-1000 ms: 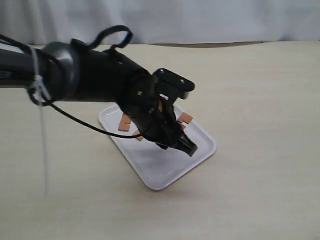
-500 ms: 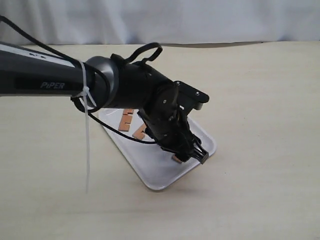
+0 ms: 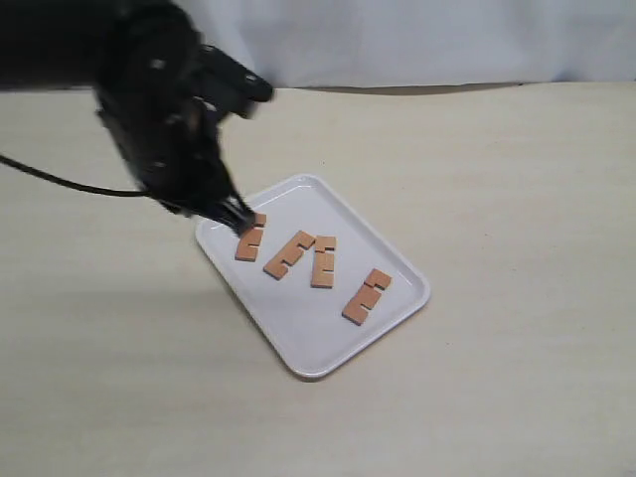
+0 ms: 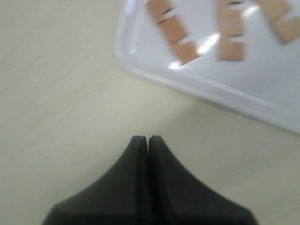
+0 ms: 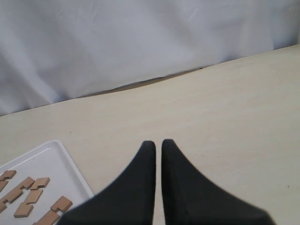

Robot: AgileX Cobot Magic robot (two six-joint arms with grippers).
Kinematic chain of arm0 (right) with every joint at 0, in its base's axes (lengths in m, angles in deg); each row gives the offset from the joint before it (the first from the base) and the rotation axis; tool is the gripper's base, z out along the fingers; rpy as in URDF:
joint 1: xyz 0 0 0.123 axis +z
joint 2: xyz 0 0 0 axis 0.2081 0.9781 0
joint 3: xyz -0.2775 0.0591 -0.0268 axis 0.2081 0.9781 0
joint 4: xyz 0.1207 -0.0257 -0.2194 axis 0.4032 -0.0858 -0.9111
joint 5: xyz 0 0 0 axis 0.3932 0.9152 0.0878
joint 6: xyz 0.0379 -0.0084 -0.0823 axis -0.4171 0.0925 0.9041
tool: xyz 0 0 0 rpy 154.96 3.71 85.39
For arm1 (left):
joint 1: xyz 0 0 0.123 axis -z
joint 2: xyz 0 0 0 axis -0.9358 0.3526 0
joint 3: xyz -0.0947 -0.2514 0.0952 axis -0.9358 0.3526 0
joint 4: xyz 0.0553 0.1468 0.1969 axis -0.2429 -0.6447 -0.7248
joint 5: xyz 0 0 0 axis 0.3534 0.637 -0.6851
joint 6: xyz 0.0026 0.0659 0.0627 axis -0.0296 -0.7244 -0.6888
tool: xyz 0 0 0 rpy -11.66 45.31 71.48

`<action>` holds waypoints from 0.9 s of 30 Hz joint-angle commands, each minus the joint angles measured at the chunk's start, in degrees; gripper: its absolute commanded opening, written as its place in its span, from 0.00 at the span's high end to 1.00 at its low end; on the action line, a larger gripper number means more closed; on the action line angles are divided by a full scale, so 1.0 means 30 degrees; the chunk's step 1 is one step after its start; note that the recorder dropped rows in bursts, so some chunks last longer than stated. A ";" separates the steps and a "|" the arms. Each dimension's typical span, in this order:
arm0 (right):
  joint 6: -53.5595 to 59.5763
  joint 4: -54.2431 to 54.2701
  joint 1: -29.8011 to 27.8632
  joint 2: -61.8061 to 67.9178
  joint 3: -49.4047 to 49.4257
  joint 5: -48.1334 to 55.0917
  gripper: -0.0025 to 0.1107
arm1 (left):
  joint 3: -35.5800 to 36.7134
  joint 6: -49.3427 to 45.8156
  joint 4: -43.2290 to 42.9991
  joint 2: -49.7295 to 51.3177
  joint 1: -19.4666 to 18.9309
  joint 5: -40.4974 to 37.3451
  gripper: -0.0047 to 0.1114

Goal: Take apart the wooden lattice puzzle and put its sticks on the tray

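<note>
Reddish-brown wooden sticks (image 3: 323, 261), four, notched, none interlocked. All lie flat and apart from one another on the tray (image 3: 298, 333), in a loose row from its far-left corner toward its near-right edge.

Tray: white plastic, rounded corners, low rim, set askew on the table (image 3: 497, 199), a pale beige surface.

Left gripper (image 3: 238, 214): black, blurred in the exterior view, tips above the tray's far-left corner, just beside the leftmost stick (image 3: 250, 238). In the left wrist view its fingers (image 4: 159, 159) are pressed together with nothing between them, over bare table next to the tray rim.

Right gripper (image 5: 154, 143): black, fingers drawn together to a hairline slit, empty, over bare table, with a corner of the tray in its view.

Backdrop: white cloth (image 3: 417, 40) behind the table's far edge.
</note>
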 commanded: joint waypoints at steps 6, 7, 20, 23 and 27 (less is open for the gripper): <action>0.0014 -0.0135 0.0054 -0.0079 0.0027 -0.0012 0.94 | 0.6300 0.0771 -0.0397 -0.8917 -0.9576 0.3723 0.96; 0.0014 -0.0135 0.0054 -0.0079 0.0027 -0.0012 0.94 | 0.7147 0.0960 -0.0164 -0.9843 -1.0426 0.4615 0.96; 0.0014 -0.0135 0.0054 -0.0079 0.0027 -0.0012 0.94 | 1.3902 0.1081 0.1845 -2.3383 -1.2102 1.3253 0.96; 0.0014 -0.0135 0.0054 -0.0079 0.0027 -0.0012 0.94 | 1.4930 0.1081 0.1845 -2.6142 -1.1384 1.4778 0.96; 0.0014 -0.0135 0.0054 -0.0079 0.0027 -0.0012 0.94 | 1.5762 0.1081 0.1466 -2.9260 -1.0476 1.6144 0.96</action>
